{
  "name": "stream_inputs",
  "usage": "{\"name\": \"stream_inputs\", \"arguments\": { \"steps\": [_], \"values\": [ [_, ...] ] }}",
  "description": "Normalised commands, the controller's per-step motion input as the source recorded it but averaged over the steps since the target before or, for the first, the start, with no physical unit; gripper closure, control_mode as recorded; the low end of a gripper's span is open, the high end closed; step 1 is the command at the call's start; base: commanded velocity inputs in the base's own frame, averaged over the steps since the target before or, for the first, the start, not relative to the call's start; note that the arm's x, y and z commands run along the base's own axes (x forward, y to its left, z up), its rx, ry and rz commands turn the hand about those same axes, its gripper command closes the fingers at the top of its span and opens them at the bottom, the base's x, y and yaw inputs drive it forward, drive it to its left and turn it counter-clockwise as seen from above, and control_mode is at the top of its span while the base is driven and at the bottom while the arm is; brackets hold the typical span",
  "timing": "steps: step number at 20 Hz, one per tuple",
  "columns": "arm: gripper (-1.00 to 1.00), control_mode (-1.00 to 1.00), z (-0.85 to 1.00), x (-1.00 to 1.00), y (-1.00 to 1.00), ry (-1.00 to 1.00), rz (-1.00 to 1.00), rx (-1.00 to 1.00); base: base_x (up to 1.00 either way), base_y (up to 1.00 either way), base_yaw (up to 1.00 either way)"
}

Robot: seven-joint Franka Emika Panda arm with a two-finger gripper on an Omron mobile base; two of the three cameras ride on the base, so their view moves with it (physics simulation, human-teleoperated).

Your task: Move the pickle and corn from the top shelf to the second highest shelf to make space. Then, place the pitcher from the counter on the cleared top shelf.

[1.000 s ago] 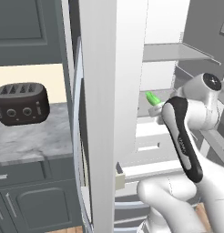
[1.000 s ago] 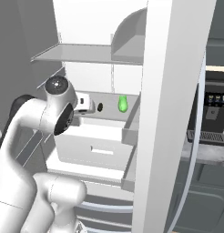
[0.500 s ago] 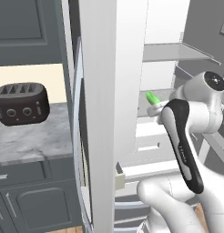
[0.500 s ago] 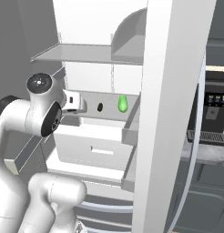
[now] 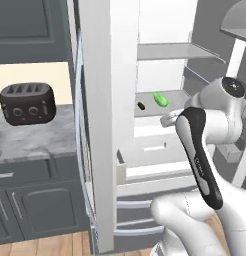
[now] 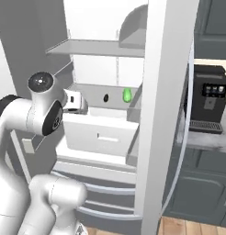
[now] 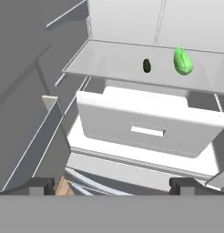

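Corn [image 7: 182, 62] lies on the second shelf [image 7: 109, 63] near its right back corner, beside the small dark pickle [image 7: 147, 66]. Fingers [image 7: 113, 185] hang wide open and empty, the arm pulled back from the shelf. That placement looks finished; the pitcher comes next.

pickle [image 6: 127, 95] on second highest shelf [image 6: 94, 94]
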Motion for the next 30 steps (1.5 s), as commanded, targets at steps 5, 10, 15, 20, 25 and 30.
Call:
{"name": "stream_inputs", "arguments": {
  "steps": [5,10,15,20,25,30],
  "values": [
    [-1.0,1.0,0.0,0.0,0.0,0.0,0.0,0.0,-0.98,-0.53,0.23],
    [-1.0,1.0,0.0,0.0,0.0,0.0,0.0,0.0,-0.6,-0.11,0.35],
    [-1.0,1.0,0.0,0.0,0.0,0.0,0.0,0.0,-0.13,0.56,0.43],
    [-1.0,1.0,0.0,0.0,0.0,0.0,0.0,0.0,-0.07,0.8,0.4],
    [-1.0,1.0,0.0,0.0,0.0,0.0,0.0,0.0,-0.01,0.99,0.29],
    [-1.0,1.0,0.0,0.0,0.0,0.0,0.0,0.0,0.42,0.96,0.07]
  ]
}}
